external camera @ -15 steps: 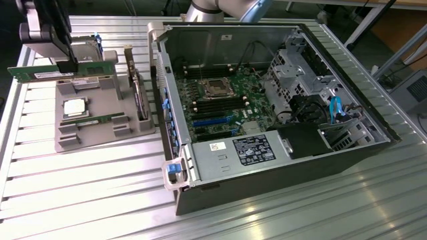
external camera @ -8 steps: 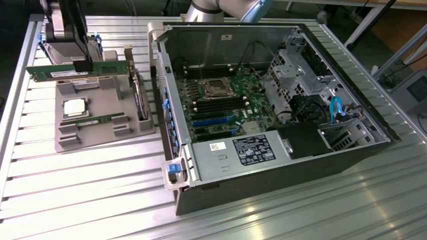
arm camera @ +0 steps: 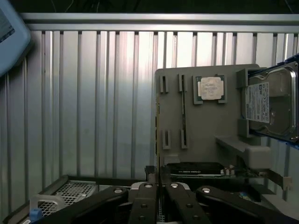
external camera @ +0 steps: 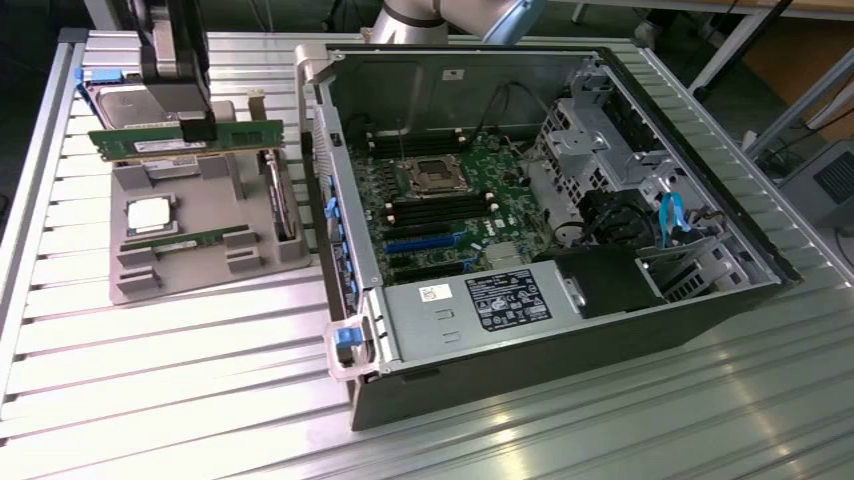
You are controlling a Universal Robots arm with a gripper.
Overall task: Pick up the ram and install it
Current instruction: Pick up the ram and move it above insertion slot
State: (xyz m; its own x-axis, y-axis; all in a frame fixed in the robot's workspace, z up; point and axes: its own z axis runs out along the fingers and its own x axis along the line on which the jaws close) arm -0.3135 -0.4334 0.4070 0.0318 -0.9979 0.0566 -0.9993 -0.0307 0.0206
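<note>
While the fingers pinch the ram above it, the grey tray holds a CPU and hard drive.

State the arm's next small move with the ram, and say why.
Probably carry the ram toward the exterior view's right, over the open computer case. The gripper is shut on it and it appears lifted off the grey holder, while the memory slots lie on the motherboard inside the case.
</note>
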